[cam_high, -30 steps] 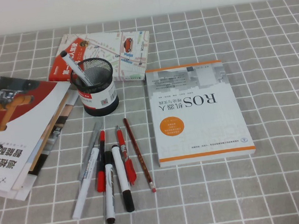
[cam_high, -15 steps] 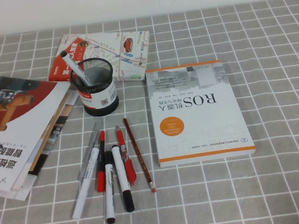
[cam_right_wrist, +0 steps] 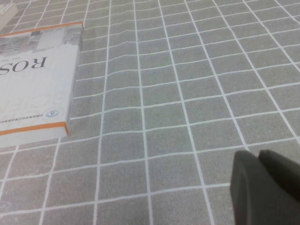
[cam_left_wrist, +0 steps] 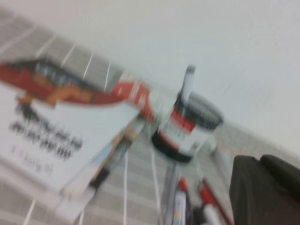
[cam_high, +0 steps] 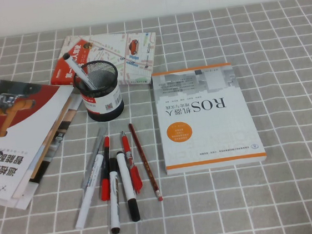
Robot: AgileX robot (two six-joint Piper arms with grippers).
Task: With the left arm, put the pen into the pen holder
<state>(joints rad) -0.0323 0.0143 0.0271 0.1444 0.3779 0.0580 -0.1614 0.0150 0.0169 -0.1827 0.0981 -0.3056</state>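
Not yet begun: grey pen (cam_high: 95, 157) flat on the table among other pens, just in front of the pen holder (cam_high: 101, 90), untouched. Left gripper (cam_left_wrist: 262, 190) out of the high view, low near the pens, facing the holder; grip impossible to tell. Right gripper (cam_right_wrist: 265, 187) parked over bare cloth beside the book (cam_right_wrist: 33, 79); grip likewise unclear.

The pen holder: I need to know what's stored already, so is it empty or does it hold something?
Not empty. The pen holder stands upright with one marker leaning out over its rim. Only the tip of the right gripper appears in the high view.
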